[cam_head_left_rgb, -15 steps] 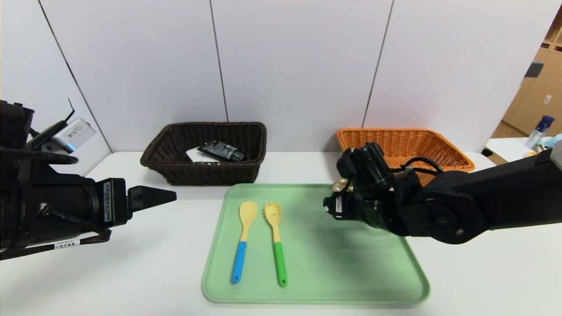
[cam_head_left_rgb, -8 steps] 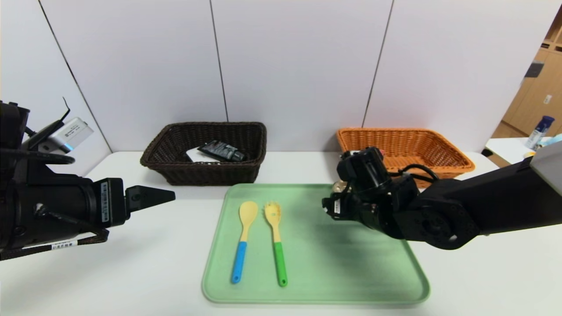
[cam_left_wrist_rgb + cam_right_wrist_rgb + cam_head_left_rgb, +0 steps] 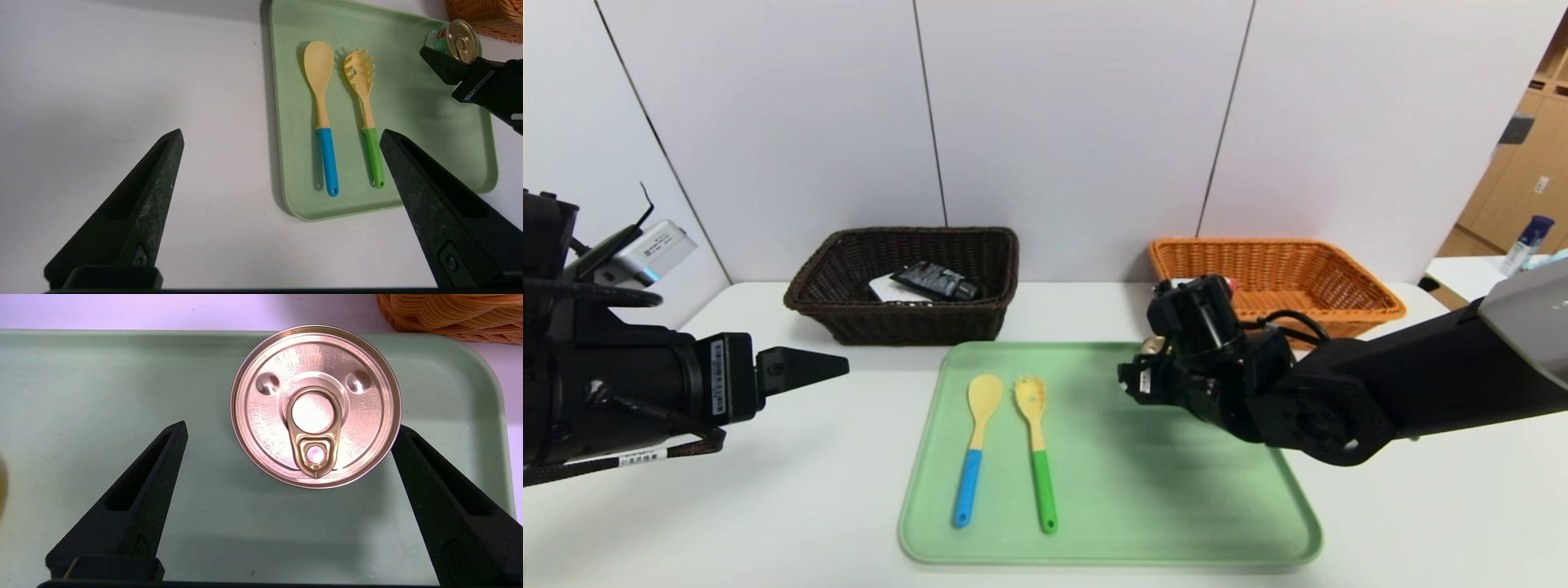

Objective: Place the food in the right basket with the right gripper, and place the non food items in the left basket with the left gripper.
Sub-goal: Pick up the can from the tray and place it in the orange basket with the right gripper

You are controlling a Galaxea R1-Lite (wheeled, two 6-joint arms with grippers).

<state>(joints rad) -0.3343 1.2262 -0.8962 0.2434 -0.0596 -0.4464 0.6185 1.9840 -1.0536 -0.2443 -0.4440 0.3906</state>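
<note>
The round tin (image 3: 315, 406) with a gold pull-tab lid stands at the far right corner of the green tray (image 3: 1176, 490); it also shows in the left wrist view (image 3: 461, 36). My right gripper (image 3: 1137, 382) is open around it (image 3: 291, 428), with one finger close to the rim and not closed on it. The yellow spoon (image 3: 980, 425) and yellow fork (image 3: 1033, 433) lie side by side on the tray's left half. My left gripper (image 3: 841, 365) is open and empty over the table left of the tray (image 3: 281, 132). The red carton is hidden.
The dark brown basket (image 3: 849, 318) at the back left holds the white case (image 3: 882, 290) and the dark tube (image 3: 935, 280). The orange-tan basket (image 3: 1298, 261) stands at the back right, just behind my right wrist. A white wall runs behind both.
My right gripper has shifted slightly left at the tin. The left arm has barely moved.
</note>
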